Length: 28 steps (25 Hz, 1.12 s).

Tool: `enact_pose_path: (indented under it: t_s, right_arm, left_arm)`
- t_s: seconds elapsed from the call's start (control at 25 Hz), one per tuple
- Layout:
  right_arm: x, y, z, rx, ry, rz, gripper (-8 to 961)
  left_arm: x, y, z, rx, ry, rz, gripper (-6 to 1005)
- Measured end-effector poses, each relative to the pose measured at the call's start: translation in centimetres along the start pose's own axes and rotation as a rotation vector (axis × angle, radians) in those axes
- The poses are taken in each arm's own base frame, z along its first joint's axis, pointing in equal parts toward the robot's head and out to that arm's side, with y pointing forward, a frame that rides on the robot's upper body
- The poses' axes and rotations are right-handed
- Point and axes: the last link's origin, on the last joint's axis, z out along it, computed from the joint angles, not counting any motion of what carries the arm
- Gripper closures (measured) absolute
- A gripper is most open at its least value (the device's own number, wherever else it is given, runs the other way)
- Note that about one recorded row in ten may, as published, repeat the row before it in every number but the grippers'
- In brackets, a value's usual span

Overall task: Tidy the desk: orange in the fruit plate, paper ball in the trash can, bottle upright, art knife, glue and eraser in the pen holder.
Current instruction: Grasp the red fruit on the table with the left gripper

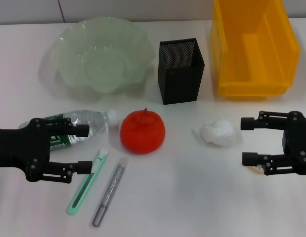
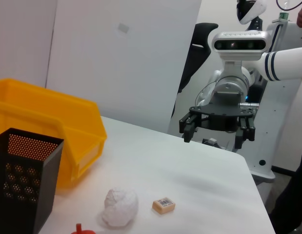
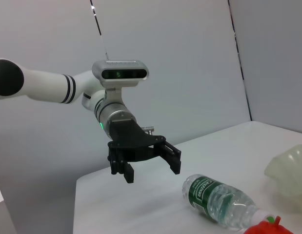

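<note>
Sitting near the middle of the white desk [image 1: 182, 197], the orange [image 1: 143, 131] is round, firm and glossy with a short stem; it should take a grip across its widest part, though the smooth skin may let it roll. Just left of it, the clear plastic water bottle [image 1: 78, 126] lies on its side, white cap toward the orange; light and slippery, it is best gripped around the labelled middle. Right of the orange, the crumpled paper ball [image 1: 218, 132] looks soft and nearly weightless. Nearer, the slim green art knife [image 1: 87, 182] and a grey stick, probably the glue [image 1: 109, 194], lie side by side, stiff and low-lying, so awkward to pinch. The small tan eraser [image 2: 163, 205] rests beside the paper ball. Farther back stand the ruffled, translucent green fruit plate [image 1: 101, 53], the black mesh pen holder [image 1: 180, 70] and the yellow bin [image 1: 252, 45]. The left gripper [image 1: 81, 148] hovers with fingers spread by the bottle; the right gripper [image 1: 247, 141], also spread, faces the paper ball.
</note>
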Motion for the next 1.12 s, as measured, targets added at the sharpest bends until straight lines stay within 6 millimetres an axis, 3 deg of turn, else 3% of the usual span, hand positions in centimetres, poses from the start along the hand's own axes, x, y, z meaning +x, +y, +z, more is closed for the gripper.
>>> enact_pose_path:
  t_s: [0.72,1.12]
  right_arm:
    - [0.1,-0.2,0.5,0.012,-0.005,0.004,163]
    - [-0.2,-0.7,0.0,0.048,0.013,0.034,164]
  left_arm:
    - [-0.1,-0.3,-0.1,0.021,-0.009,0.013,157]
    - [1.2,-0.8,-0.3,0.087,0.076,0.079,163]
